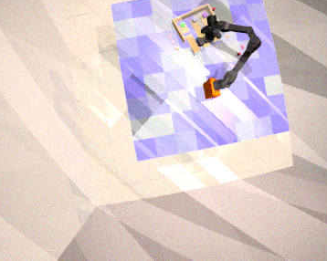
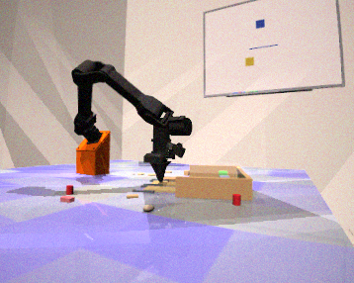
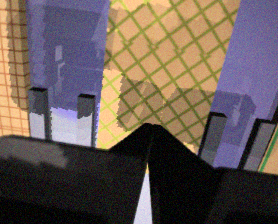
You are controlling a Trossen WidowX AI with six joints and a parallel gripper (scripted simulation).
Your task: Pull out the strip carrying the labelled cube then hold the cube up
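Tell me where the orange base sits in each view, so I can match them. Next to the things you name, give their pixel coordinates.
Top: the orange base (image 1: 210, 91) (image 2: 86, 162) is right of centre, a little above mid-height.
Exterior: left of centre, just below mid-height, under the arm.
Wrist: not in it.
Shared landmark: the blue-violet surface (image 1: 263, 114) (image 2: 112, 237) (image 3: 70, 30), visible in all three.
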